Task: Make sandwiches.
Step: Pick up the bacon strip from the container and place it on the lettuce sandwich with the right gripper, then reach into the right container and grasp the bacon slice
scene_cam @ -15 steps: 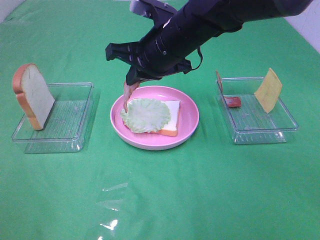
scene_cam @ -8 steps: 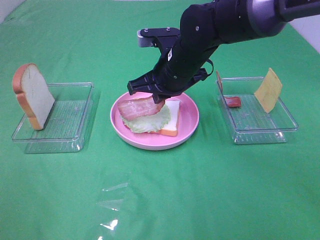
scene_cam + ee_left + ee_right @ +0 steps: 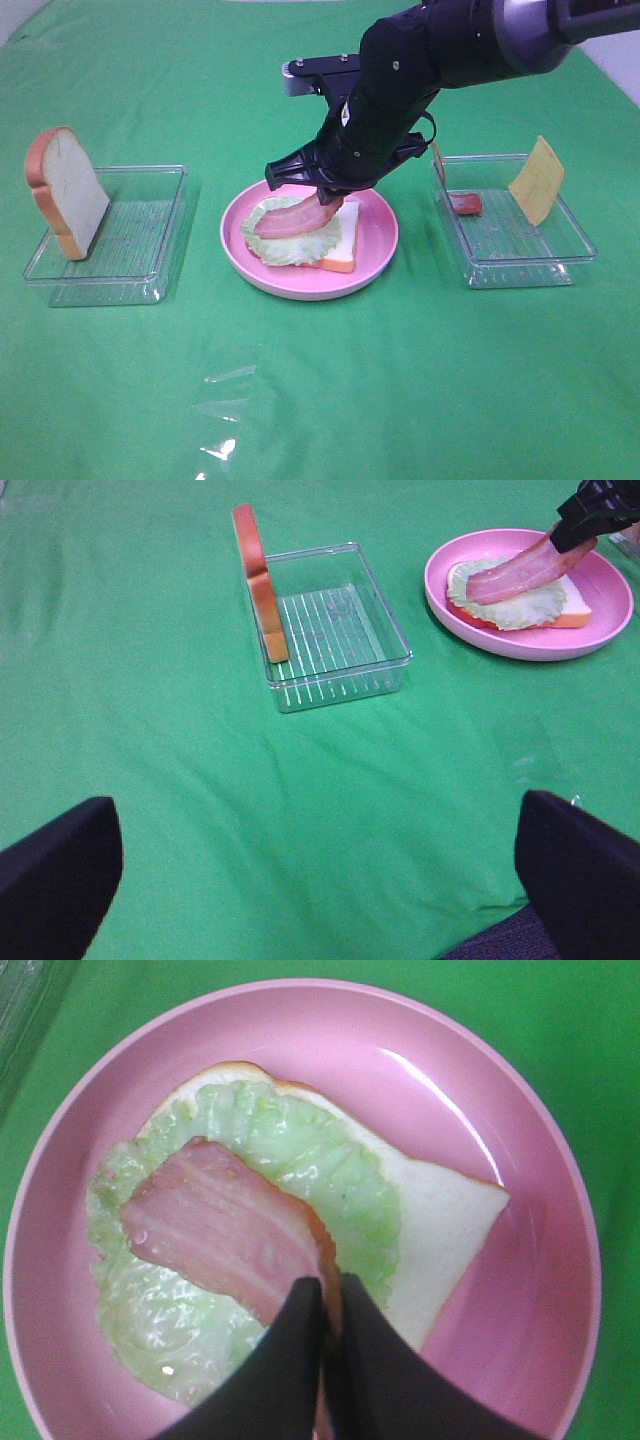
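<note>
Take the round pink plate (image 3: 385, 240) as the centre of your dial in the high view. Nearest you, at about 7 o'clock, a crumpled scrap of clear film (image 3: 225, 415) lies on the green-clothed table (image 3: 430, 380), well apart from the plate. Your left jaws stand wide and empty, their two black fingers (image 3: 60, 875) with only green cloth between them. On the plate lies the open sandwich: a white toy bread slice with orange-brown crust (image 3: 346, 240) at the bottom and a pale green lettuce leaf (image 3: 285, 247) spread over its 9 o'clock half. Your right jaws are nearly closed on one end of a pink-red bacon strip (image 3: 288, 218). The strip slants down from the black fingertips (image 3: 300, 1345), and its free end touches the lettuce. At 9 o'clock sits a clear plastic tray (image 3: 140, 240), with a second white bread slice (image 3: 68, 195) standing on edge against its outer end. At 3 o'clock a matching clear tray (image 3: 520, 255) holds a small red bacon piece (image 3: 466, 204) near its inner far corner. An orange-yellow cheese square (image 3: 537, 180) leans upright against that tray's outer far side. The black right arm (image 3: 450, 50) reaches in from 1 o'clock.
</note>
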### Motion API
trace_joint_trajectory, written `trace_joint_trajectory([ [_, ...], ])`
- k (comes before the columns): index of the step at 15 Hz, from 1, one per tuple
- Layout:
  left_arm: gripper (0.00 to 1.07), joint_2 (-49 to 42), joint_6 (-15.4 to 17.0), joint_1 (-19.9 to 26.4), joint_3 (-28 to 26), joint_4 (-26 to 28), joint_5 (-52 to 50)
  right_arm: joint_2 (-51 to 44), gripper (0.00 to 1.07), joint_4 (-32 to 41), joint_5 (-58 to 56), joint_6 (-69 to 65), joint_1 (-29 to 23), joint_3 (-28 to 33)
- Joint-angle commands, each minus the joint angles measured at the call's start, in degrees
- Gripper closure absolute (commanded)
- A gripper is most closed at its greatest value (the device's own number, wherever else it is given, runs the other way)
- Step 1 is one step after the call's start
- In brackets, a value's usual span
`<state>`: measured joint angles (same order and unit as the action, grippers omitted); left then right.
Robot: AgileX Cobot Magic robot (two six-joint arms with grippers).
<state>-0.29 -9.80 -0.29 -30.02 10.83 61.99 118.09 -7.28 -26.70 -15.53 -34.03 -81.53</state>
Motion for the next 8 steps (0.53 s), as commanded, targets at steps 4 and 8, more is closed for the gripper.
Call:
trace_joint_trajectory([
  [4,0.05,-1.0,-0.1,0.2,0.0,0.2,-0.1,-0.8,0.09,-0.7,-1.9,0.2,-0.1,-0.7],
  [8,0.05,-1.0,-0.1,0.2,0.0,0.2,-0.1,-5.1,0.09,-0.9,-5.9,3.2,-0.1,-1.7],
])
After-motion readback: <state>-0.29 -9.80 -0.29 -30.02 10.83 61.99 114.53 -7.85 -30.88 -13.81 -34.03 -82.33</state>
